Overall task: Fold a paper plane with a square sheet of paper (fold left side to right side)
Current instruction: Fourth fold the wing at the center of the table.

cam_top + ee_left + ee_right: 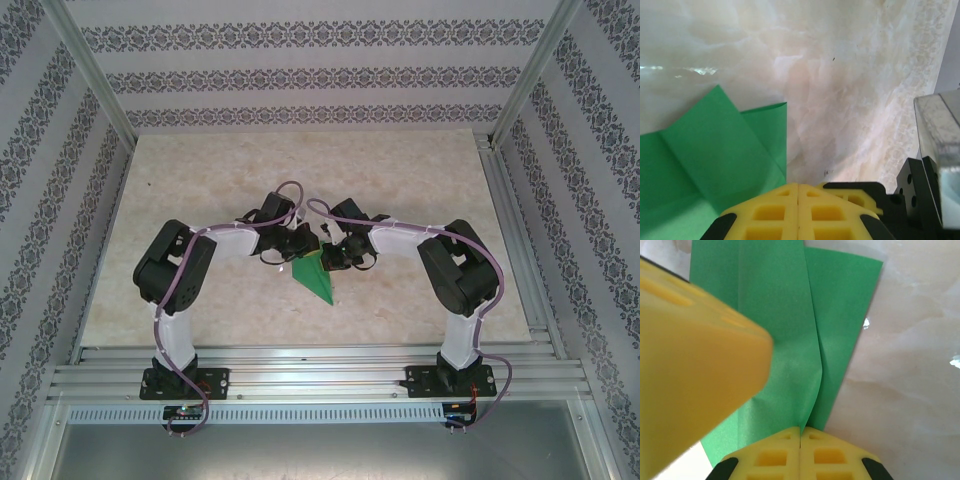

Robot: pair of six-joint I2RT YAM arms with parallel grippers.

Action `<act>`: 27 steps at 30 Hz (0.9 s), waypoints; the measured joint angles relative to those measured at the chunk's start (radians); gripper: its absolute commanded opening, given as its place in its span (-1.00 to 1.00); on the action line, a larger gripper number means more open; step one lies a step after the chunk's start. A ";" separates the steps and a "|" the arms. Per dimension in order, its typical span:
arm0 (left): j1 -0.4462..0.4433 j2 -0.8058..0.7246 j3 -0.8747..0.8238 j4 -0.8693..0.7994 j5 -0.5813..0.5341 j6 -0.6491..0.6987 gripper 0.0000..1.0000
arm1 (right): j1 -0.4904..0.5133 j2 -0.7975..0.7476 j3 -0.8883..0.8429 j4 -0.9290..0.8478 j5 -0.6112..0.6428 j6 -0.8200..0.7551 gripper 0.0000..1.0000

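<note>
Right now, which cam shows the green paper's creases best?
Right wrist: the paper plane is close up, layered flaps and centre crease clear. Left wrist catches one folded corner. Top external gives the whole pointed outline, creases unreadable.

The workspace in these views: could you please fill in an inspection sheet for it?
surface: pale marbled tabletop, glossy.
job's things: bright-green folded paper sheet, creased, its point towards the arm bases, lying between both arms.
clutter: nothing seen.
grippers: left gripper and right gripper, yellow jaws shut, tips at the paper; whether they pinch it cannot be told.
cables: purple cables along both arms, looping above the wrists.
surroundings: patterned wallpaper walls, aluminium frame rails.
</note>
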 measured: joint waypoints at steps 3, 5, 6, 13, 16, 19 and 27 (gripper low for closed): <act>-0.009 0.019 0.014 0.000 -0.002 -0.006 -0.87 | 0.002 0.002 0.003 -0.001 0.000 0.000 -0.91; -0.014 0.032 0.023 -0.002 -0.006 -0.006 -0.87 | 0.005 0.003 0.006 -0.003 0.003 0.000 -0.91; -0.015 0.037 0.026 -0.004 -0.010 -0.006 -0.87 | 0.006 0.005 0.007 -0.003 0.003 0.000 -0.91; -0.020 0.043 0.027 -0.055 -0.039 0.029 -0.86 | 0.006 0.009 0.016 -0.012 0.003 -0.001 -0.91; -0.020 0.043 0.028 -0.075 -0.050 0.049 -0.86 | 0.006 0.010 0.018 -0.015 0.003 -0.001 -0.91; -0.020 0.043 0.034 -0.092 -0.056 0.064 -0.86 | 0.006 0.011 0.019 -0.015 0.003 -0.004 -0.91; -0.021 0.051 0.043 -0.108 -0.061 0.081 -0.86 | 0.006 0.012 0.020 -0.017 0.003 -0.012 -0.91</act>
